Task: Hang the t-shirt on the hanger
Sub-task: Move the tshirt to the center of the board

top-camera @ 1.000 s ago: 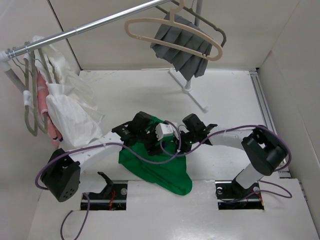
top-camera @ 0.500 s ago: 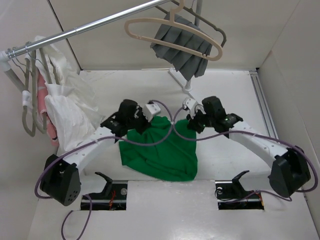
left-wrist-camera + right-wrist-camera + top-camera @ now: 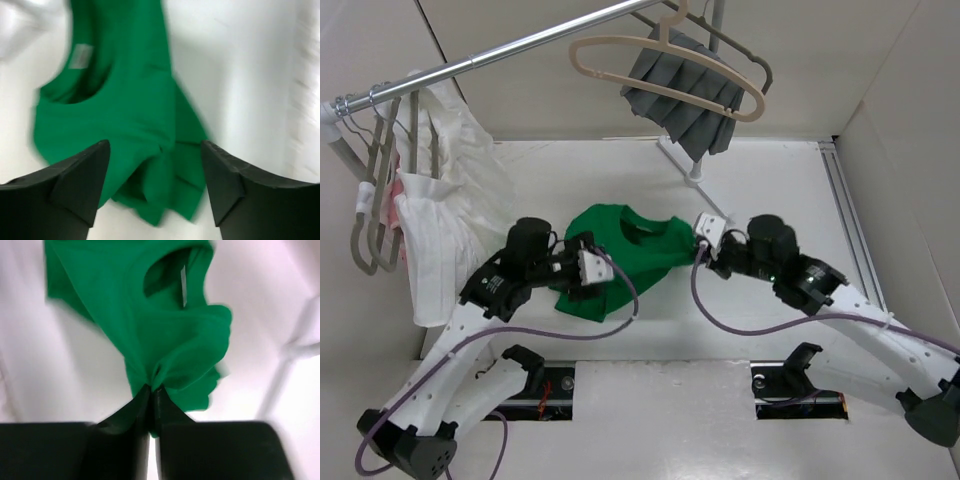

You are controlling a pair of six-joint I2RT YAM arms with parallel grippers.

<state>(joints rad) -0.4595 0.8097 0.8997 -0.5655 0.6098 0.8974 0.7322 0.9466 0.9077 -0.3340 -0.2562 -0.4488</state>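
Nearest you, the left gripper [image 3: 578, 280] sits over the near-left part of the shirt [image 3: 620, 240]. In the left wrist view its jaws stand wide apart, one finger [image 3: 80, 185] on each side, with green cloth showing between and below them. That view is blurred, so you cannot tell whether the fingers touch the cloth.

Your right gripper [image 3: 700, 256] is at the shirt's right edge. In the right wrist view its jaws are together, pinching a gathered fold of the shirt [image 3: 150, 315], and the cloth fans out from that pinch. This view is blurred too.

The shirt is between the two grippers, its right end held up off the table, bunched and creased, neck opening toward the far side. You can see the white label [image 3: 80, 56] inside the collar in the left wrist view.

To the left, white garments [image 3: 430, 220] hang down from the rail [image 3: 520, 45], close to the left arm.

Farther back, the rack's white foot [image 3: 705, 190] rests on the table.

Farthest off, the hanger [image 3: 610, 42] hangs bare on the rail, well apart from the shirt, overlapping a grey pleated cloth [image 3: 685, 95] on a grey hanger.
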